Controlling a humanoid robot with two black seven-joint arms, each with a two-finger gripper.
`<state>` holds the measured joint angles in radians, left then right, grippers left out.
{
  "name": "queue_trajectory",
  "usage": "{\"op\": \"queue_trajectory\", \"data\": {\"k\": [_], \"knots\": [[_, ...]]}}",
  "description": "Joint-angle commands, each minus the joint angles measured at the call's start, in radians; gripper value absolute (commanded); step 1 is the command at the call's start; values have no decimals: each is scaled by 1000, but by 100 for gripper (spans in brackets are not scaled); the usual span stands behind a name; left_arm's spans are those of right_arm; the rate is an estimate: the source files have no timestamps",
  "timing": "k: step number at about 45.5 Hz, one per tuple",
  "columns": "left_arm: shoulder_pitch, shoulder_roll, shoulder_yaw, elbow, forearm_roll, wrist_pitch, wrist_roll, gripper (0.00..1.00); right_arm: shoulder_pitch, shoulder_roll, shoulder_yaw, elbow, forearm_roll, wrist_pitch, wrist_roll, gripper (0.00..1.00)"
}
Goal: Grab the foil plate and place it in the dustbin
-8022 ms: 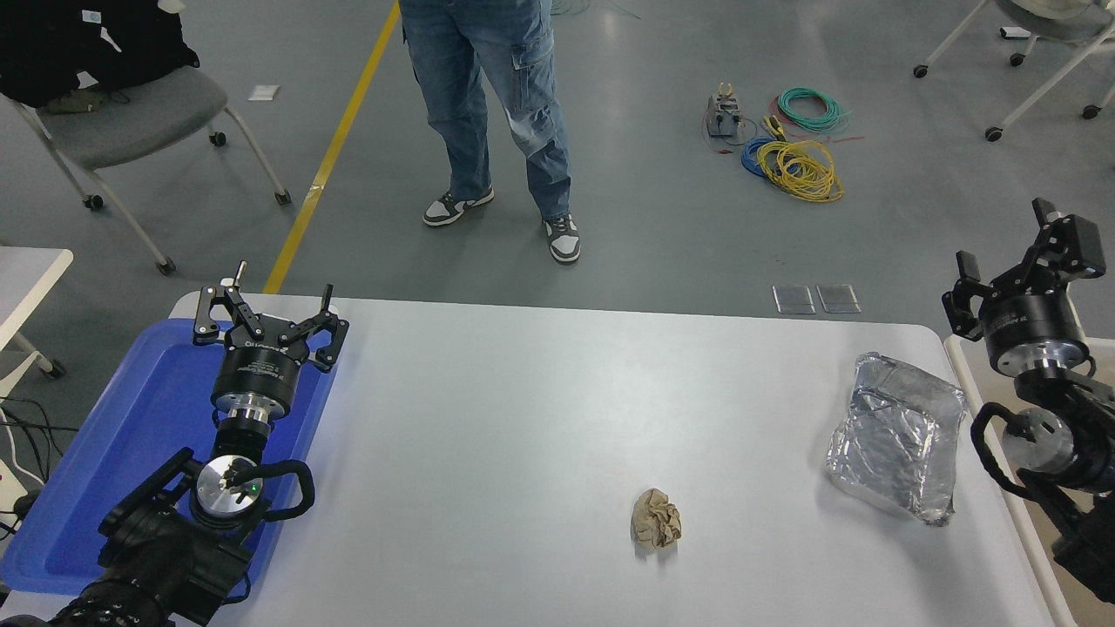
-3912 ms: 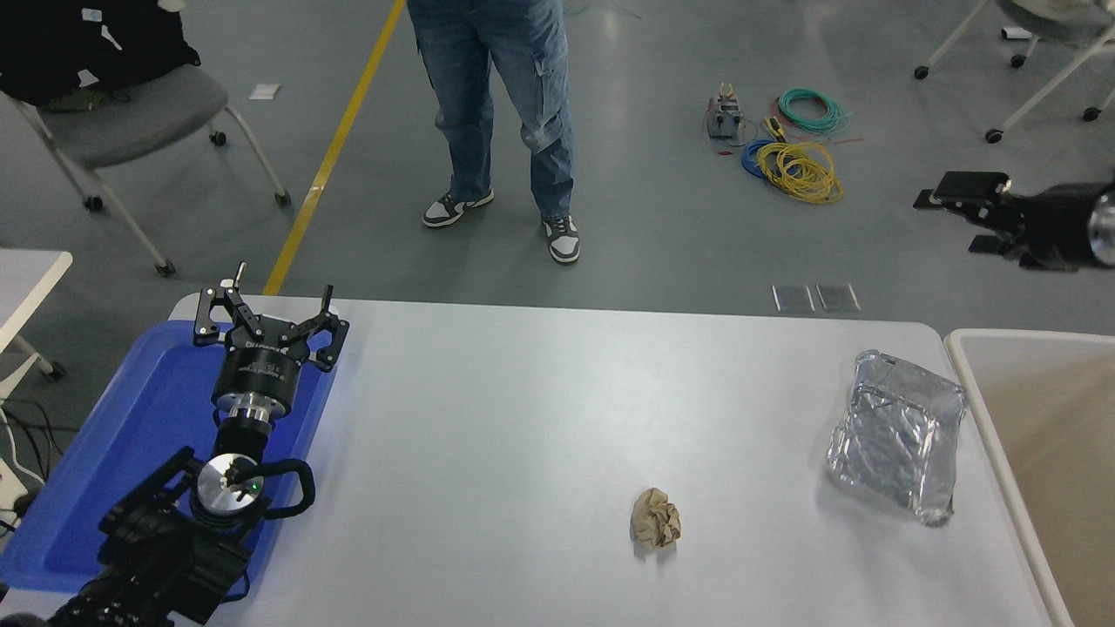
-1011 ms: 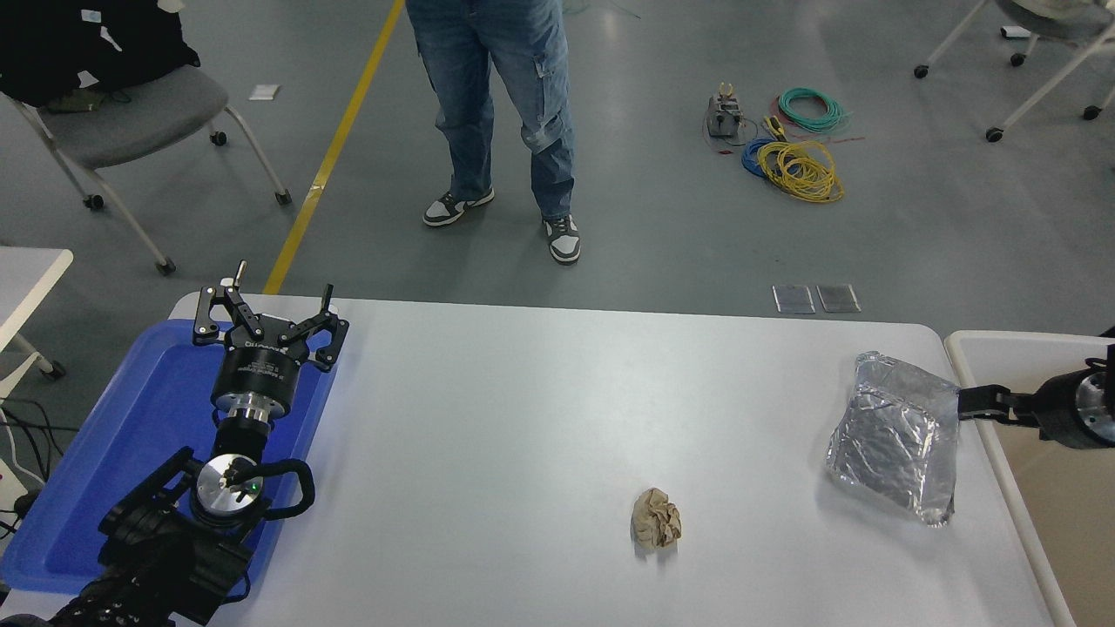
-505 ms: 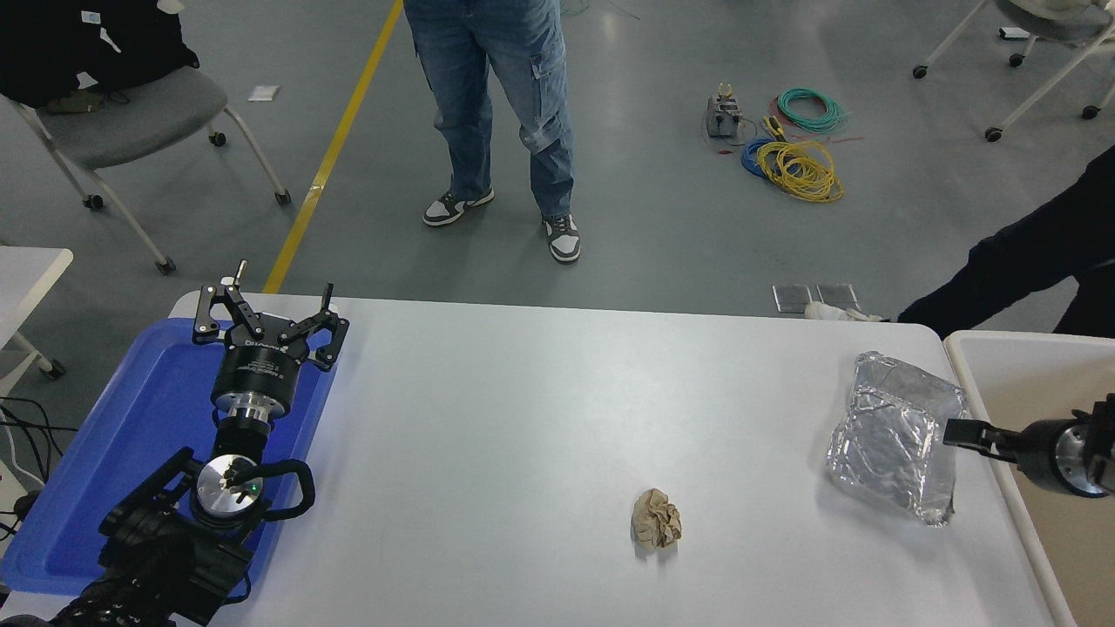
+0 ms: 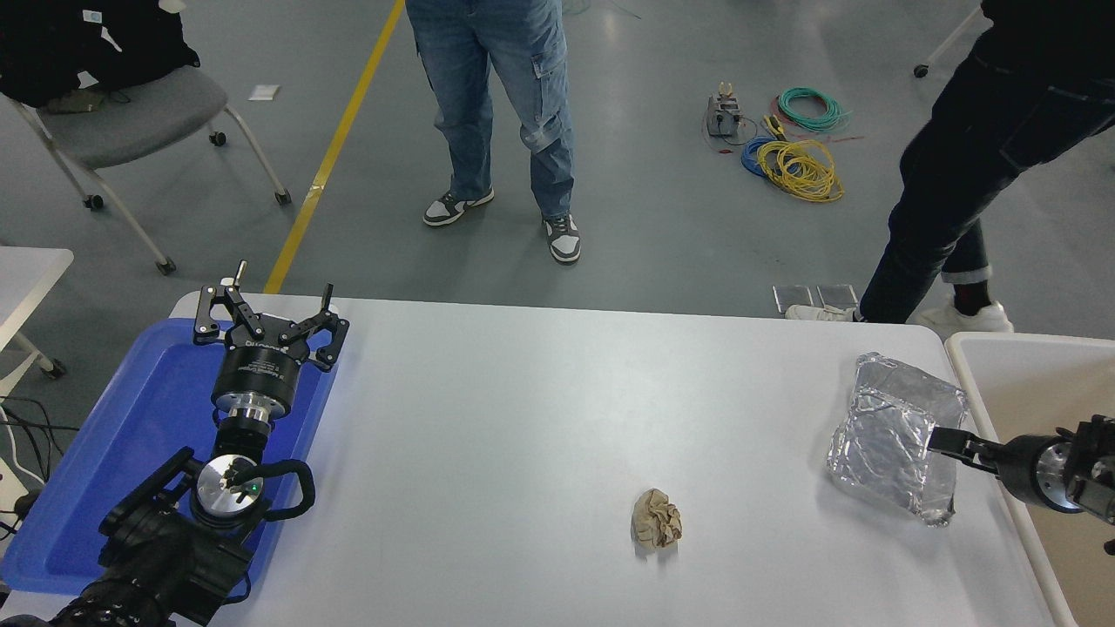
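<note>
The foil plate (image 5: pixel 893 435), shiny, crinkled and roughly square, lies on the white table near its right edge. My right gripper (image 5: pixel 937 438) comes in low from the right edge and points left. Its tip is at the plate's right rim, and it is seen edge-on. The dustbin (image 5: pixel 1002 340), off-white rim with a beige inside, stands just right of the table beside the plate. My left gripper (image 5: pixel 266 318) is parked open over the blue tray at the lower left.
A small crumpled brown paper ball (image 5: pixel 656 518) lies on the table left of the plate. The blue tray (image 5: pixel 104 461) covers the left end of the table. A person in jeans (image 5: pixel 488 104) stands beyond the far edge, and a person in dark trousers (image 5: pixel 958 174) beyond the far right corner.
My right gripper has dropped and moved left from over the dustbin to the plate's right rim. A person in dark trousers has walked in at the top right. The plate has not moved.
</note>
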<state>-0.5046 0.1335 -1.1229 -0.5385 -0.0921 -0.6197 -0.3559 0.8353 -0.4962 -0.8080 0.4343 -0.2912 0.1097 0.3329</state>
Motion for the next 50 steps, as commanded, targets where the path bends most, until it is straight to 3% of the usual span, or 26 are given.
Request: {"op": "queue_trajectory", "data": {"k": [1, 3, 8, 14, 24, 39, 50], "knots": [[0, 0, 0, 0, 0, 0, 0, 100, -25, 18, 15, -2, -2, -31, 3, 86], [0, 0, 0, 0, 0, 0, 0, 100, -27, 19, 15, -3, -2, -31, 3, 82], [0, 0, 0, 0, 0, 0, 0, 100, -25, 30, 15, -3, -2, -35, 3, 55], [0, 0, 0, 0, 0, 0, 0, 100, -25, 34, 15, -2, -6, -35, 3, 30], [0, 0, 0, 0, 0, 0, 0, 100, -24, 34, 12, -3, -14, -35, 5, 0], [0, 0, 0, 0, 0, 0, 0, 100, 60, 18, -2, 17, -16, 14, 9, 0], [0, 0, 0, 0, 0, 0, 2, 100, 234, -114, -11, 133, -31, 166, 9, 0]]}}
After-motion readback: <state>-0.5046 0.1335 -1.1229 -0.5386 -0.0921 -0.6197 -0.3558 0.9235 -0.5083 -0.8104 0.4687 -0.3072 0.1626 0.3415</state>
